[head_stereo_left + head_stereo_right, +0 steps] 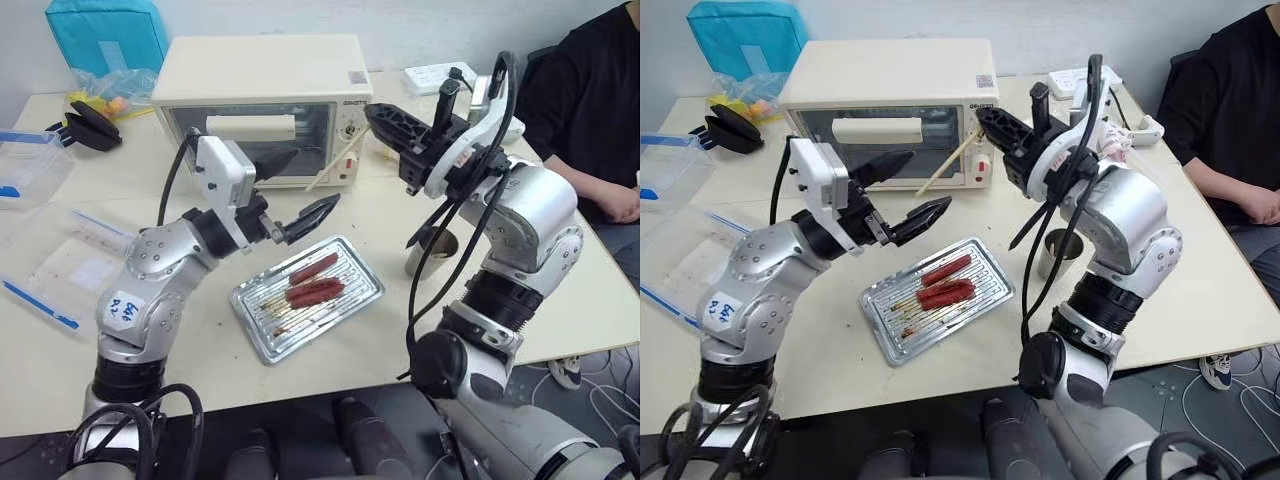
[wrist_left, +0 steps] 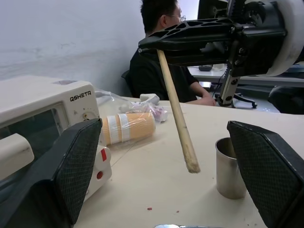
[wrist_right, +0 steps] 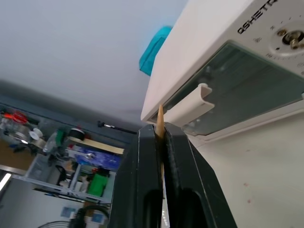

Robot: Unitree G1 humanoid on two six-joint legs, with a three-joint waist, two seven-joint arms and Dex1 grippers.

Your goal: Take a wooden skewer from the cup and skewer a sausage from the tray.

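My right gripper is clamped on a wooden skewer, which slants down before the toaster oven. My left gripper gapes wide, holding nothing, above the tray of sausages. The cup stands just beside the tray.

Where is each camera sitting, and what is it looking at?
Head, both eyes: look down over both arms at the tray with sausages.
Left wrist: looks between its open pincer's fingers at the cup, the skewer and a person.
Right wrist: looks along its shut pincer at the oven.
Shared: skewer and oven appear in all.
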